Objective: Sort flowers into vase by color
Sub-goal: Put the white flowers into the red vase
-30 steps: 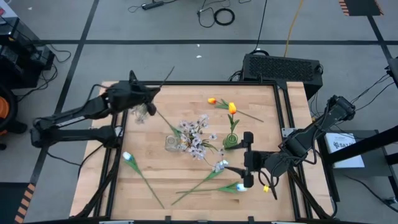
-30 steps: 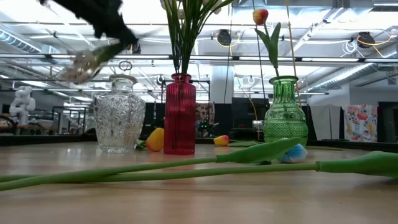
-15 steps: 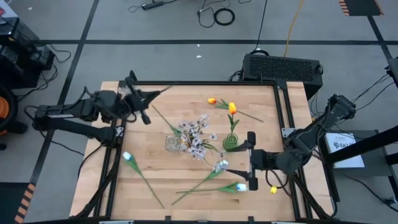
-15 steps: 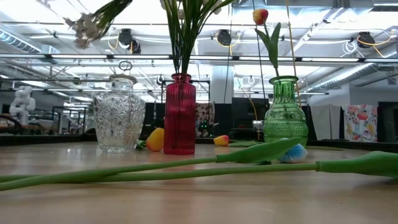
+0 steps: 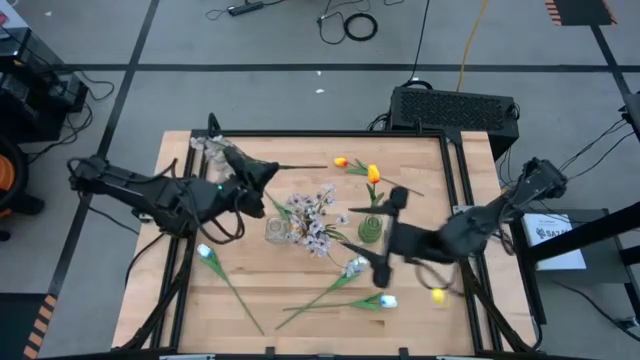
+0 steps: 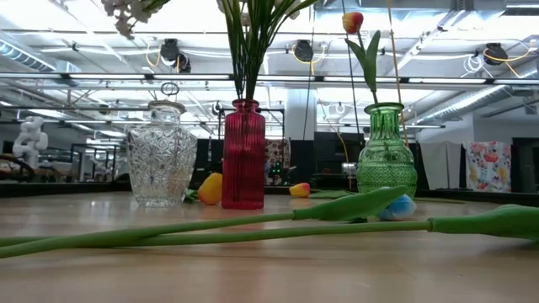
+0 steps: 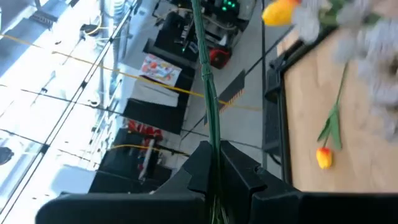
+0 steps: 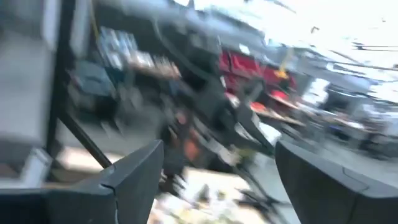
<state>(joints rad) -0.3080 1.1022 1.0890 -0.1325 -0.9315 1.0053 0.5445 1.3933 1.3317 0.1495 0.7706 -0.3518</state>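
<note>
High view: we saw the left gripper [image 5: 262,176] over the far left part of the table [image 5: 250,300], its fingers closed tight on the green stem of a blossom spray [image 5: 212,148], whose pale flowers hung out toward the far left corner. The right gripper [image 5: 384,240] hovered near the table's middle right with its fingers spread wide and nothing between them. A clear vase [image 5: 276,230], a bunch of pale blossoms [image 5: 315,220] and a green vase [image 5: 372,228] stood in the centre. Orange-yellow tulips [image 5: 358,168] lay at the far side, and pale-blue tulips [image 5: 355,268] lay along the near side.

Low view: we saw the clear vase [image 6: 162,166], a red vase [image 6: 244,155] holding green stems, and the green vase [image 6: 386,150] with one orange tulip. Long stems lay across the foreground.

Left wrist view: the fingers [image 7: 202,168] pinched the thin stem [image 7: 205,62].

Right wrist view: the fingers [image 8: 134,177] stood far apart, empty.
</note>
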